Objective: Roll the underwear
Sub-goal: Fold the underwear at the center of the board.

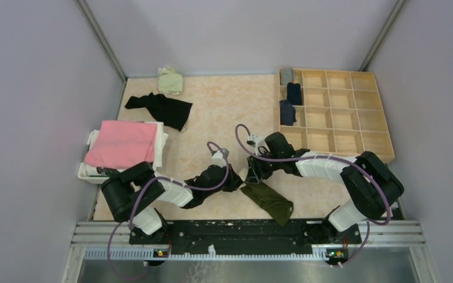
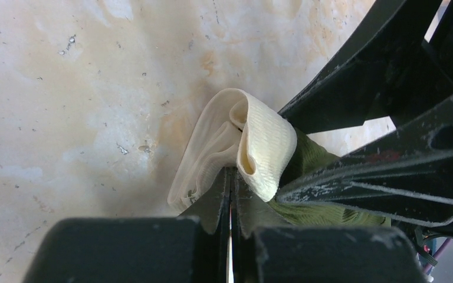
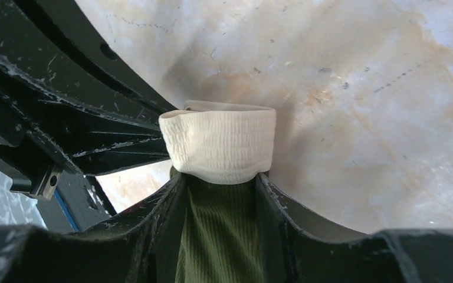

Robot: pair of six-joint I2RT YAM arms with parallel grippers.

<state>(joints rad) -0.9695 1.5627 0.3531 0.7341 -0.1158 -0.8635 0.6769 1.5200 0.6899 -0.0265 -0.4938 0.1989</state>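
top external view: three rolled underwear (image 1: 294,92) sit in the left row of the wooden tray (image 1: 383,121), so part of the job looks done. a dark underwear (image 1: 159,108) lies flat at the far left of the table (image 1: 230,106). a pale green one (image 1: 170,81) sits bunched just past it. both look not yet rolled. the pink cloth (image 1: 122,143) rests on the white basket (image 1: 88,171) at the left.

the olive green underwear (image 1: 267,200) is the one in hand now. it lies at the near middle of the table, between the two arms, with one end lifted up. it looks long and thin, but i think it is not rolled yet.

the left gripper (image 2: 231,177) is squeezed tight and pinches the cream waistband (image 2: 253,141). the right gripper (image 3: 219,180) is about half way apart. the green cloth fills the gap and touches both fingers, just under the waistband. it is not a hold yet.
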